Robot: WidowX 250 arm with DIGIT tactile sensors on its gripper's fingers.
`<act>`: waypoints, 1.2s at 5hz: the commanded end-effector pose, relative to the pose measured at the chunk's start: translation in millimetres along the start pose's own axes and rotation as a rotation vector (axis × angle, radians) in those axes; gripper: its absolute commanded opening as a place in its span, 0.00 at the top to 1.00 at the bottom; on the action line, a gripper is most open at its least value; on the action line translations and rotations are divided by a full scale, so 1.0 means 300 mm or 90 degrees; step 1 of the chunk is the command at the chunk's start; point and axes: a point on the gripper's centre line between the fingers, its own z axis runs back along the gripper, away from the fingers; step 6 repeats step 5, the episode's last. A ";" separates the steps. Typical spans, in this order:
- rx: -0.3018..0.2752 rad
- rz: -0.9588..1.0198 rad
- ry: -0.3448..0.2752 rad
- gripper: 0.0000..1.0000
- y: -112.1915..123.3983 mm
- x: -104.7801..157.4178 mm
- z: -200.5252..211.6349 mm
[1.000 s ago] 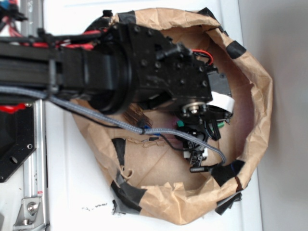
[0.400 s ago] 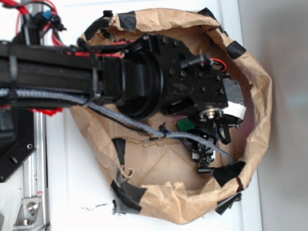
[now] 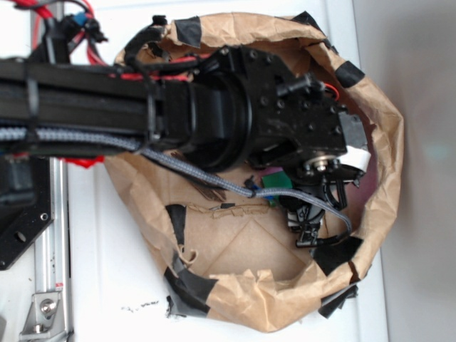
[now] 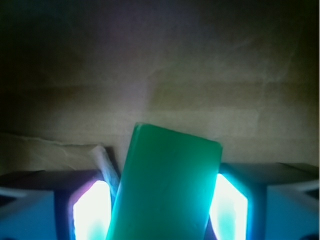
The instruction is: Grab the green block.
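— As far as the wrist view shows, where are we standing with the green block (image 4: 165,187)?
— We are seeing it tilted between the two fingers (image 4: 90,212) of the gripper (image 4: 160,210), over the brown paper (image 4: 200,90); the jaws are flanking it closely, though we cannot tell whether they are pressing yet.
— And remaining?
— We are judging the approach finished; confirming the squeeze and lifting out of the paper bag (image 3: 377,128) are outstanding.
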 end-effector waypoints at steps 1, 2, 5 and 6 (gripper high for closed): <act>0.012 -0.141 -0.029 1.00 -0.069 0.039 0.227; 0.075 -0.209 -0.055 1.00 -0.054 0.007 0.398; 0.069 -0.264 -0.075 1.00 -0.144 -0.034 0.630; 0.069 -0.264 -0.075 1.00 -0.144 -0.034 0.630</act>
